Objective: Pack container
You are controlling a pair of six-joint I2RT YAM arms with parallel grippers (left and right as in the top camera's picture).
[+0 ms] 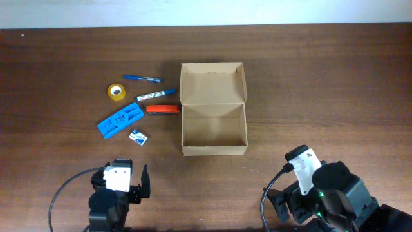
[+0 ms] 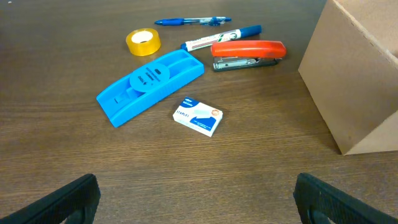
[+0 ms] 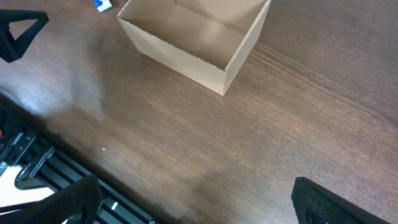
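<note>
Container (image 1: 214, 150) open (flap raised); left gripper (image 2: 196, 185) and right gripper (image 3: 194, 186) fingers spread, empty.

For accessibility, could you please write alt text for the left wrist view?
On a wooden table, beside a tan cardboard box, lie a blue plastic item, staples box, red stapler, marker, blue pen and yellow tape roll. The left gripper hangs open.

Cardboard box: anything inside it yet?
Nothing visible inside. Overhead, the container is open, with its lid flap folded back and the floor bare. In the right wrist view, the near wall covers part of the floor.
</note>
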